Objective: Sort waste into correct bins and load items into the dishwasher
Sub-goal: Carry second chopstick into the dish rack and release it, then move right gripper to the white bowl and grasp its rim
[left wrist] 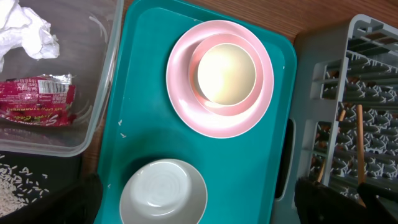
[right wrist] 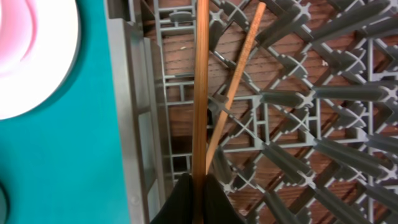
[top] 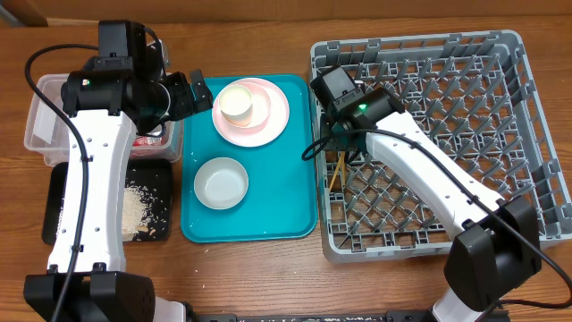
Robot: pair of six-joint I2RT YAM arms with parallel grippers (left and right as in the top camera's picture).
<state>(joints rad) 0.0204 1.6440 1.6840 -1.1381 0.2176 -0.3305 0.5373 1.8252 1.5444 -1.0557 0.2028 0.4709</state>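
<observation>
Left of the teal tray, the clear tub holds a napkin and a red wrapper; the black tray holds rice scraps. On the teal tray sit a pink plate bearing a pink bowl and cream cup, plus a grey-green bowl. Right of it, the rack holds chopsticks — one pinched by the right gripper. The left gripper gapes empty above the tray's left edge — wooden table beneath.

red snack wrapper, print too blurred
</observation>
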